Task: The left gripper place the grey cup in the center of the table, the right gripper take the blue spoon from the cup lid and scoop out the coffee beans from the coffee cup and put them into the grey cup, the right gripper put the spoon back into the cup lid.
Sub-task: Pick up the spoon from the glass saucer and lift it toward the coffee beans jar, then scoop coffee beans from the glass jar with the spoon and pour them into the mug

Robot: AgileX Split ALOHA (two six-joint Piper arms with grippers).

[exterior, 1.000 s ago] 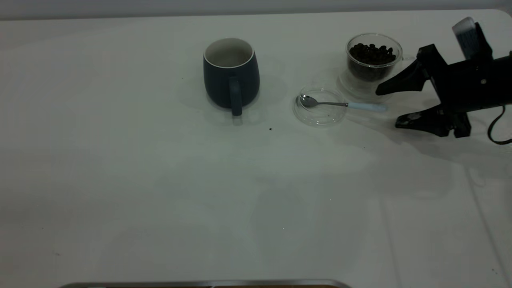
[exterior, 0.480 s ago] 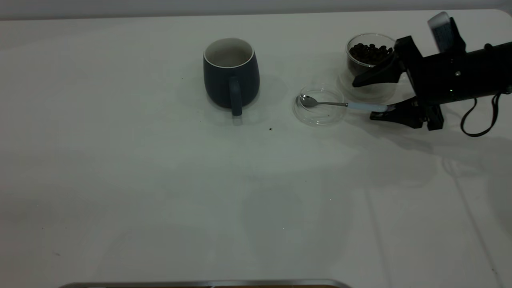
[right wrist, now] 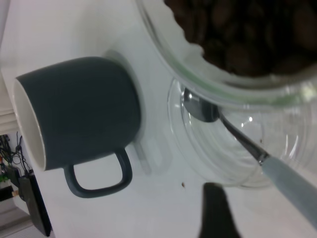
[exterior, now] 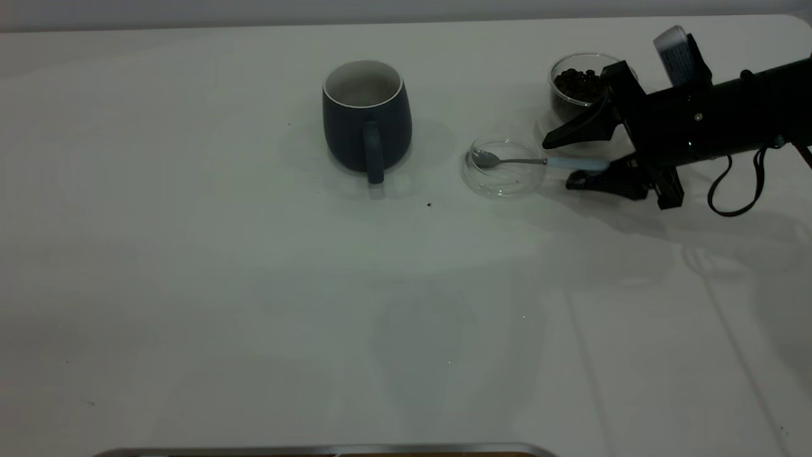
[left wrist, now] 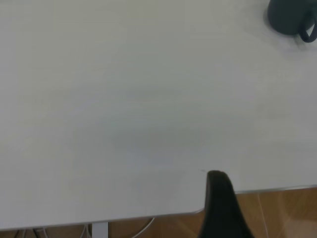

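Note:
The grey cup stands upright near the middle of the table, handle toward the front; it also shows in the left wrist view and the right wrist view. To its right the blue spoon lies with its bowl in the cup lid and its handle over the rim. My right gripper is open, one finger on each side of the spoon's pale handle. Behind it the coffee cup holds the coffee beans. Only one finger of my left gripper shows, over the table's edge.
A single stray bean lies on the table to the left of the cup lid. The right arm's black cable hangs just above the table at the far right. A metal strip runs along the front edge.
My right gripper has moved left from beside the coffee cup until its open fingers straddle the spoon handle. The spoon and lid have shifted very slightly left.

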